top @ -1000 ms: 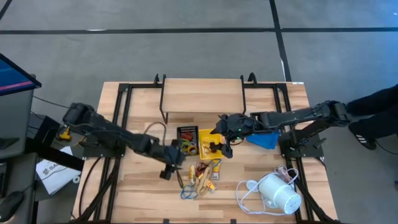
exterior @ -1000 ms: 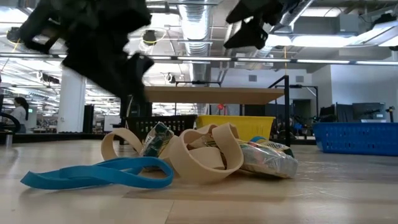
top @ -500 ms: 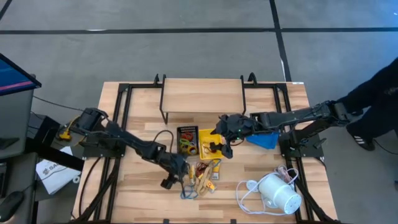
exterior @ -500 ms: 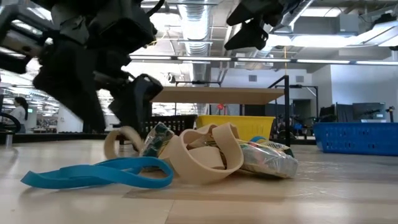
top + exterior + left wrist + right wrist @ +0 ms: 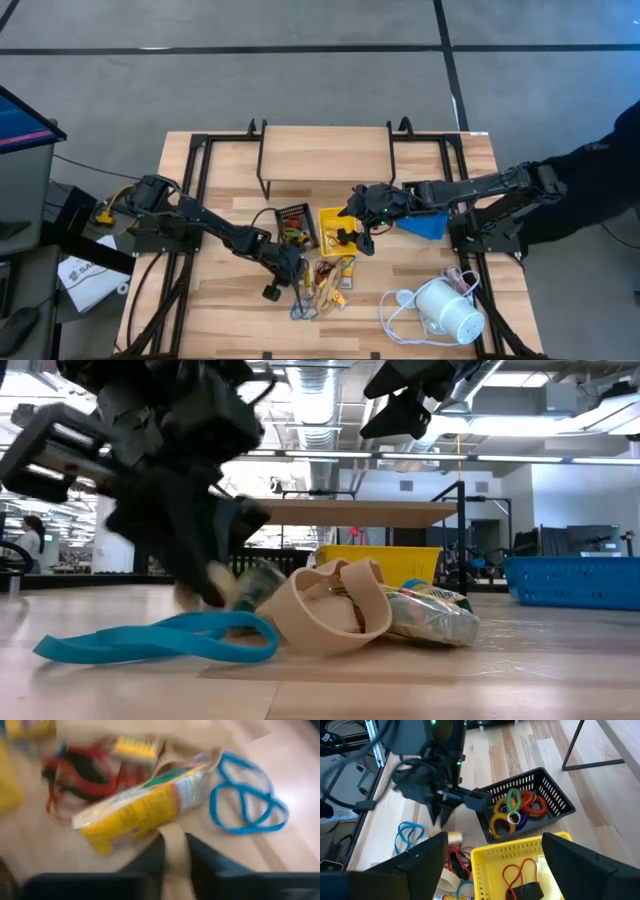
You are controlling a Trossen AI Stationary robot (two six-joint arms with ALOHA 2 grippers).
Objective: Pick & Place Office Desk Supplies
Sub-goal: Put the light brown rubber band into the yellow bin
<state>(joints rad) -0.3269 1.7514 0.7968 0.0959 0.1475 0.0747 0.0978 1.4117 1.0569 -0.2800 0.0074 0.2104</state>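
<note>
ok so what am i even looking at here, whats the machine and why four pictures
It is a robot with two dark arms at a wooden table, each ending in a two-finger gripper. One picture looks straight down from above, one looks level across the tabletop, and one comes from a camera on each arm's wrist.

In the middle of the table stand a black tray, a yellow tray and a blue tray. In front of them lies a pile of small supplies, including a blue band and a yellow packet. A white device with a cord sits off to the side.

The left gripper is down in the pile, pinching a tan band. The right gripper hangs open and empty over the yellow tray.
</note>
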